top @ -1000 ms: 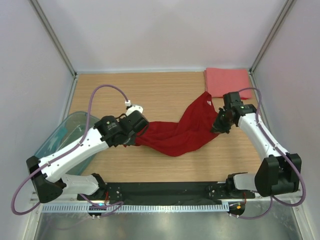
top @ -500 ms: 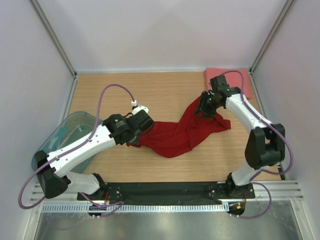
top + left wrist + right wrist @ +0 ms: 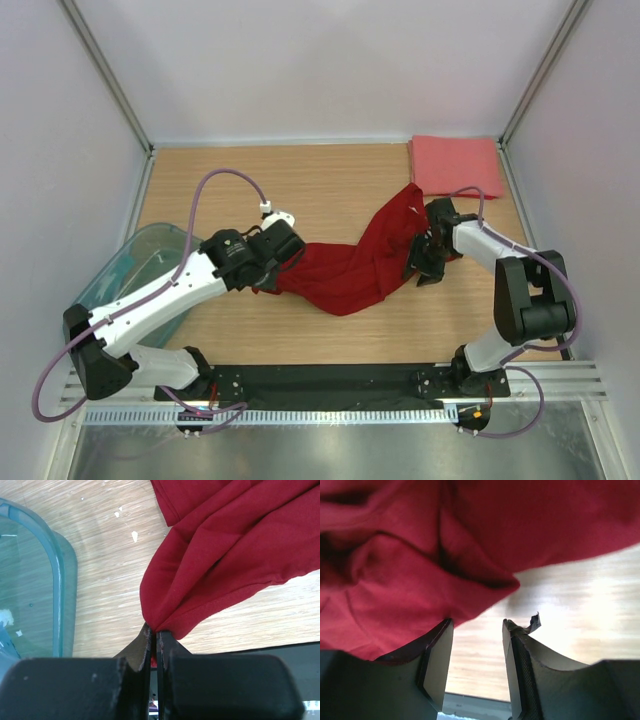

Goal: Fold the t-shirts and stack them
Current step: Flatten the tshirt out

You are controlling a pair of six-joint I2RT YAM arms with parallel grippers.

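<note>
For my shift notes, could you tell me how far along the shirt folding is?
Done: the pink shirt lies folded, far right. In hand: the dark red shirt is crumpled, left jaws shut on its edge, right jaws open beside it. Left: folding it, then stacking.

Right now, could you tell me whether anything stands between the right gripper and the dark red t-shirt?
Nothing visible does. The right gripper stands open at the edge of the dark red t-shirt, cloth against one finger and bare wooden table in the gap. The left gripper is shut on the shirt's other end.
</note>
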